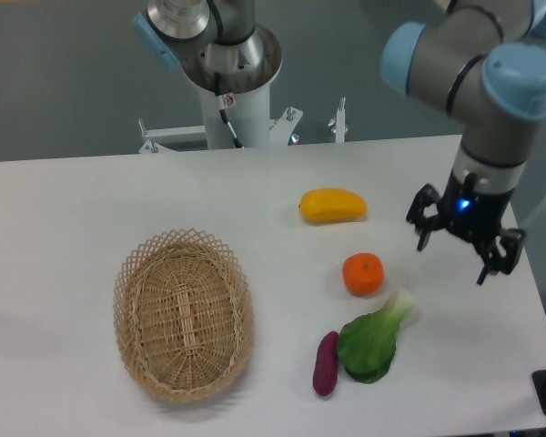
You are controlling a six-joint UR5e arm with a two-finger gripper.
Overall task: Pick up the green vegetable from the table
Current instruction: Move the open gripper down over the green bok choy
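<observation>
— Toward the front right of the table (pixel 73 200) lies the green vegetable (pixel 371 344), stalk end pointing up-right, leaves just beside the purple vegetable (pixel 326 364). Where's the gripper (pixel 464 248)?

— Hovering well apart, up and right of it, fingers (pixel 422 232) spread with nothing between them.

— What could spoil the pick?

— My guess: floppy leaves slipping out if it closes on them rather than the firmer stalk. Coming in low could also nudge the orange (pixel 362 274) near the stalk.

— Anything unclear?

— Whether leaf and purple vegetable actually touch, probably yes. The arm's upper part is cut off.
</observation>
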